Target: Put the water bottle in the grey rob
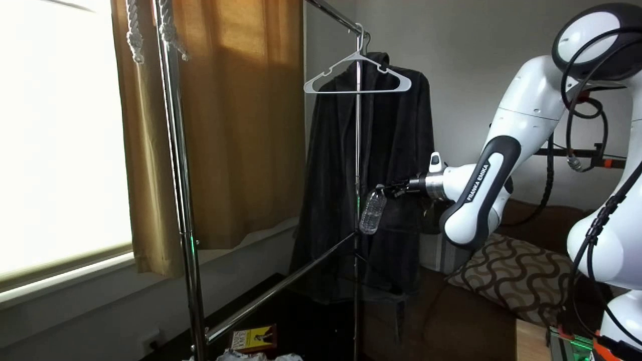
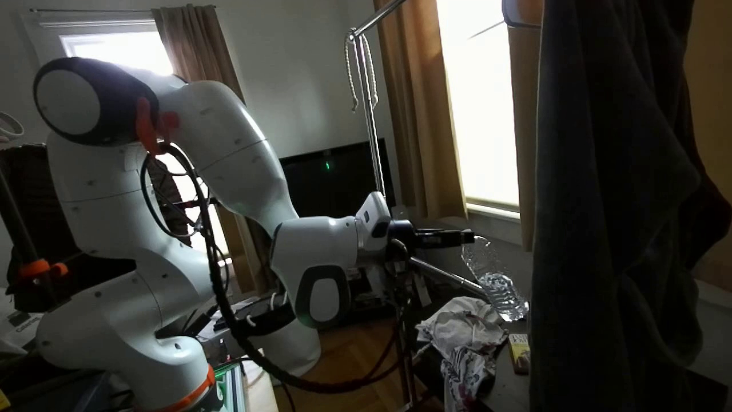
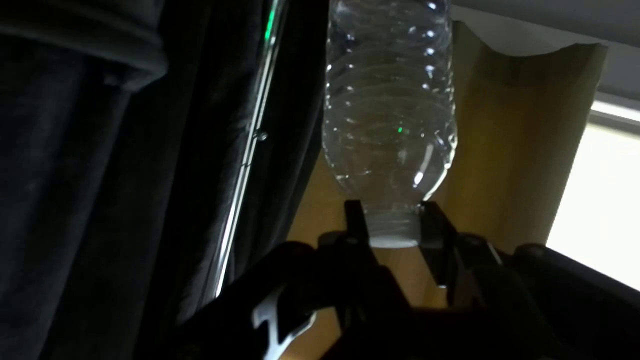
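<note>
Clamping the clear plastic water bottle (image 3: 390, 112) by its neck near the dark grey bathrobe (image 1: 338, 175), the Robotiq gripper (image 3: 394, 220) should ease it in base-first, avoiding the chrome post (image 3: 240, 190) beside the bathrobe.

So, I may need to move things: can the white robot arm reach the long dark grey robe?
Probably yes: the robe seems near the clear plastic bottle in the black tool, though a shiny metal pole stands partly in the way.
</note>
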Motion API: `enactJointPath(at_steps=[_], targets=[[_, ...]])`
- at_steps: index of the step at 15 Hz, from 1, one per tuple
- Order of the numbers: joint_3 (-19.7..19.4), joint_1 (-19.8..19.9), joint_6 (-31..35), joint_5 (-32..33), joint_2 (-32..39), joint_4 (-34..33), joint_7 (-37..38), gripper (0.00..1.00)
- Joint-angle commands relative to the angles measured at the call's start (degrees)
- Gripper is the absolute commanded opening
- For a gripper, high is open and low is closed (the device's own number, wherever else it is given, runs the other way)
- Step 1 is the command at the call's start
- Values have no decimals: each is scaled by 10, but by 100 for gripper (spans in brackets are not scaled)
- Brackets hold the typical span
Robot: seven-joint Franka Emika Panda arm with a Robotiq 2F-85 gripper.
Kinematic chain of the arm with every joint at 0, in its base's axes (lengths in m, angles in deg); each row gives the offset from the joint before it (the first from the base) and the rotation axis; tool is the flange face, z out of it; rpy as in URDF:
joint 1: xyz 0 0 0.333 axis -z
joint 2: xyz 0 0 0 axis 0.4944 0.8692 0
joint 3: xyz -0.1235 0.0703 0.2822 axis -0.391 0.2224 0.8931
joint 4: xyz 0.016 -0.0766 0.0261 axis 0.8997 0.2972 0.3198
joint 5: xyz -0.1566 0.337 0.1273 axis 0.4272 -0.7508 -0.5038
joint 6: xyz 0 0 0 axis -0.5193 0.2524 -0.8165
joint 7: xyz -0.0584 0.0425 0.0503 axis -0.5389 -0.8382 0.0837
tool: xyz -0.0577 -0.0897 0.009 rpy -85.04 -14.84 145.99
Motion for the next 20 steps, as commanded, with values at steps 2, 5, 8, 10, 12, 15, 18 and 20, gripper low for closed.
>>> enactJointPath(at_steps=[2, 5, 8, 10, 12, 15, 18, 20], targets=[[-157, -119, -90, 0, -171, 31, 53, 8], [-165, -92, -159, 18, -244, -1, 69, 8], [-245, -191, -162, -17, -221, -6, 16, 32], [-174, -98, -159, 11, -274, 8, 65, 8], [-237, -191, -170, -59, -252, 12, -8, 8], [-196, -159, -158, -89, -214, -3, -29, 8], [-185, -155, -137, -114, -175, -23, -41, 8], [-184, -154, -116, -134, -165, -31, -52, 8]])
